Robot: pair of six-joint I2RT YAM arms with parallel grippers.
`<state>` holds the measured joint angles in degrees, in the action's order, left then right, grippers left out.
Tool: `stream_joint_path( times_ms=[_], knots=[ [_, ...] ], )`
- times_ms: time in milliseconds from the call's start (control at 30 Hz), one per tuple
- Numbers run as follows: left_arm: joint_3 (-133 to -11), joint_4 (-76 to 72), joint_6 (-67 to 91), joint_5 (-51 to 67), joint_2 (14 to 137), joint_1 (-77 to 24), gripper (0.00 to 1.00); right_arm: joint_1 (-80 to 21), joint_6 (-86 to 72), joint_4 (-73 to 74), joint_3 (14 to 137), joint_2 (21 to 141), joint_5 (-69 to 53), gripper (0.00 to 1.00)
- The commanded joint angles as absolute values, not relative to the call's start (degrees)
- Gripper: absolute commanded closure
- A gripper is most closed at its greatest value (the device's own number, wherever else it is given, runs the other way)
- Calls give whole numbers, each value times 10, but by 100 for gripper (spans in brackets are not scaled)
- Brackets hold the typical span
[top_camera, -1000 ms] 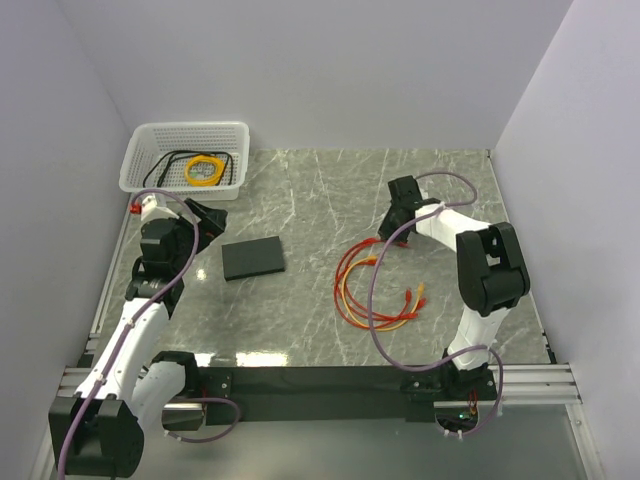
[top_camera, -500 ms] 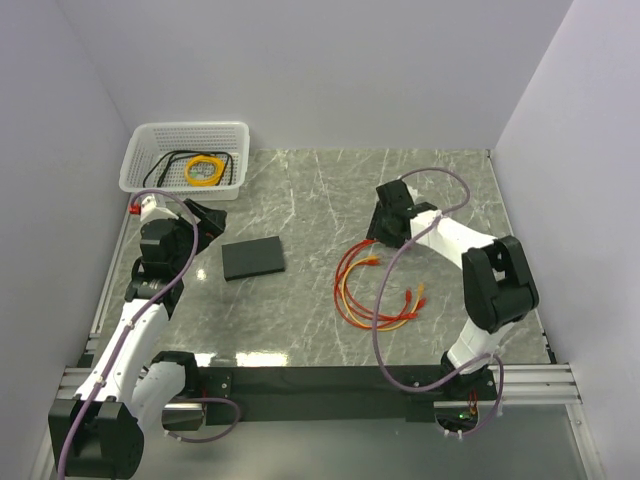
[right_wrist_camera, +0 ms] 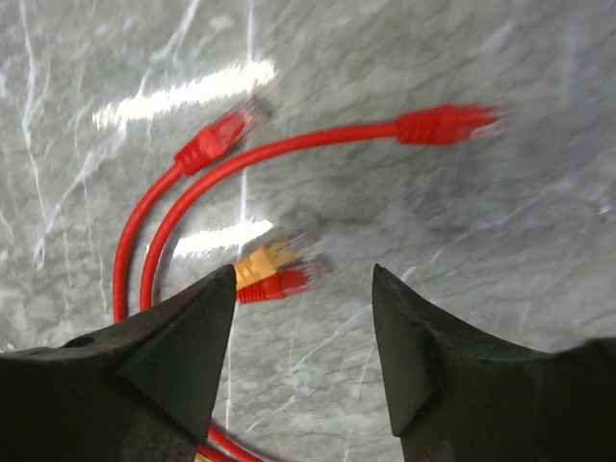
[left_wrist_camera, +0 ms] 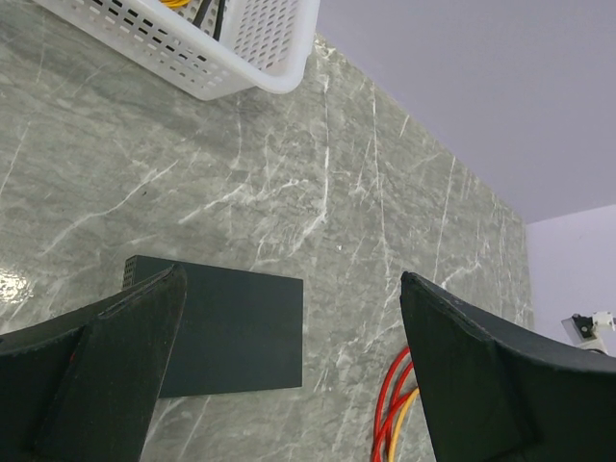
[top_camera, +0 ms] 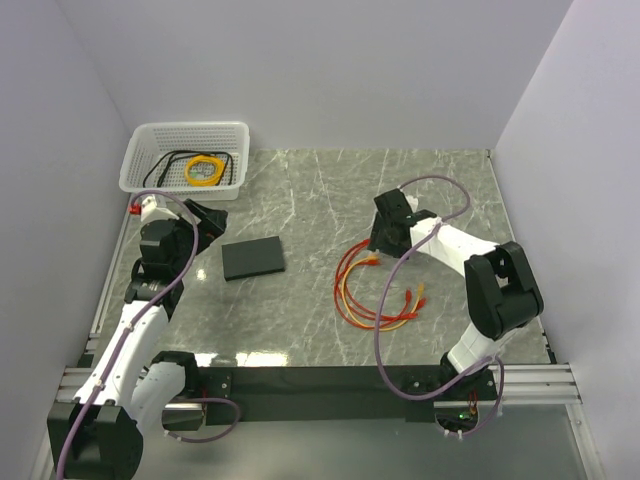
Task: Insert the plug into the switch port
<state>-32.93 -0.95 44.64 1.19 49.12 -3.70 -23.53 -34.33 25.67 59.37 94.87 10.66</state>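
The flat black switch box (top_camera: pixel 253 258) (left_wrist_camera: pixel 231 332) lies left of centre on the marble top; its port does not show in any view. Red and orange cords (top_camera: pixel 370 290) coil to its right. In the right wrist view, one red-booted plug (right_wrist_camera: pixel 284 282) lies beside a yellow connector (right_wrist_camera: pixel 258 261), just inside the left finger. Two other red plugs (right_wrist_camera: pixel 448 124) (right_wrist_camera: pixel 217 138) lie farther off. My right gripper (right_wrist_camera: pixel 304 279) (top_camera: pixel 385 235) hangs open over these ends, holding nothing. My left gripper (left_wrist_camera: pixel 289 289) (top_camera: pixel 205 228) is wide open above the box's left side, empty.
A white mesh basket (top_camera: pixel 185 157) (left_wrist_camera: pixel 260 48) with black and yellow cords stands at the back left corner. Grey walls close the table on three sides. The cords' far ends (top_camera: pixel 415 298) lie toward the front right.
My right gripper has opened from shut and moved left and nearer, over the plug ends of the cords. The left arm and the box have not moved.
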Motion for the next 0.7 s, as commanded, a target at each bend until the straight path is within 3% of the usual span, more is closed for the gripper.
stream_joint_path(
  times_ms=[0, 233, 667],
  knots=[
    [-350, -9, 439, 8, 480, -41, 1, -215, -332, 272, 634, 950, 150, 33],
    [-345, -9, 435, 6, 473, -47, 1, -166, -335, 288, 629, 940, 176, 26],
    [-332, -32, 439, 23, 489, -47, 1, -153, -360, 278, 642, 997, 176, 23]
  ],
)
